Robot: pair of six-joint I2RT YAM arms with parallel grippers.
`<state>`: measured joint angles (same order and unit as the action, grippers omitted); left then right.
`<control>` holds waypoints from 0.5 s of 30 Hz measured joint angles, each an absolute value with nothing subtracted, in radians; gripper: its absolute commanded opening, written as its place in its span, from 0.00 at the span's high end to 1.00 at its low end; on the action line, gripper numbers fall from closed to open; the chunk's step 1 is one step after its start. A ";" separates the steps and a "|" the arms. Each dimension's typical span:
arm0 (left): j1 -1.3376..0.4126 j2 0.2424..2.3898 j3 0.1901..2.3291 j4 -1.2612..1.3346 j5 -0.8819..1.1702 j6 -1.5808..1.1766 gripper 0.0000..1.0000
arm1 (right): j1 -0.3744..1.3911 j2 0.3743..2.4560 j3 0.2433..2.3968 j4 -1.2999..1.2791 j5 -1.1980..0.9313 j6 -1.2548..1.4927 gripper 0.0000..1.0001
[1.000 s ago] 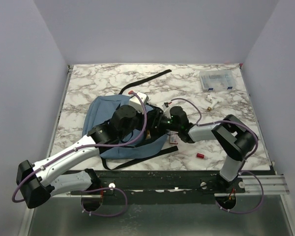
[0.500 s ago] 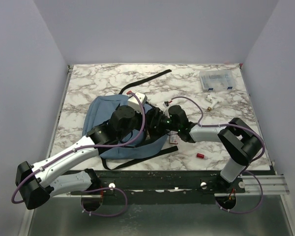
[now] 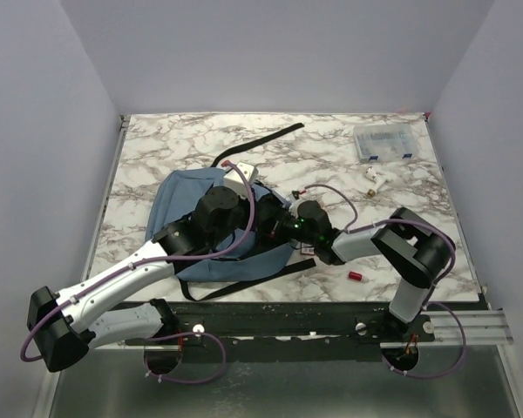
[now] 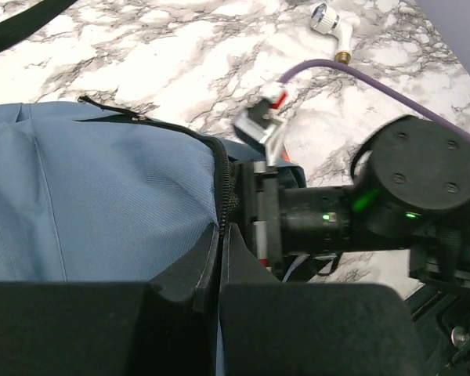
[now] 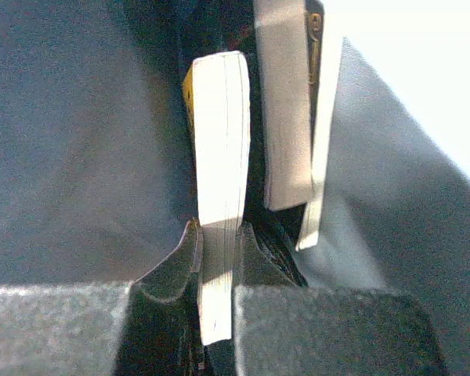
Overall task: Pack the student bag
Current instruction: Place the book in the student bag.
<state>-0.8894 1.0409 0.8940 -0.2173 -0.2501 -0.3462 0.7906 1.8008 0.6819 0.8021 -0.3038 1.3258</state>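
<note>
Right gripper pushing deeper leftward into student bag than a second ago, pinching thin book, long axis pointing inward; left gripper seemingly clamping its zipper edge.

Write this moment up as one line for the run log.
stage: packing | left pincer: shut on bag opening edge | right pincer: shut on thin book inside bag | second book: beside it
</note>
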 measured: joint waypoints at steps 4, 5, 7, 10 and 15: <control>-0.889 1.028 0.884 -0.211 -0.254 -0.361 1.00 | 0.791 1.692 0.574 0.822 -0.203 1.343 1.00; -0.889 1.022 0.879 -0.206 -0.256 -0.364 1.00 | 0.791 1.673 0.567 0.821 -0.179 1.342 1.00; -0.889 1.010 0.870 -0.197 -0.264 -0.368 1.00 | 0.802 1.665 0.576 0.826 -0.141 1.338 0.98; -0.889 1.002 0.859 -0.174 -0.285 -0.374 1.00 | 0.828 1.692 0.632 0.810 -0.092 1.321 0.53; -0.889 1.002 0.839 -0.148 -0.297 -0.380 1.00 | 0.872 1.732 0.720 0.762 -0.091 1.282 0.32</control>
<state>-0.8890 1.0023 0.8391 -0.1478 -0.2974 -0.3801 0.8719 1.7321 0.7197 0.7624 -0.0910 1.2819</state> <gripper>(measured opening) 0.009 0.616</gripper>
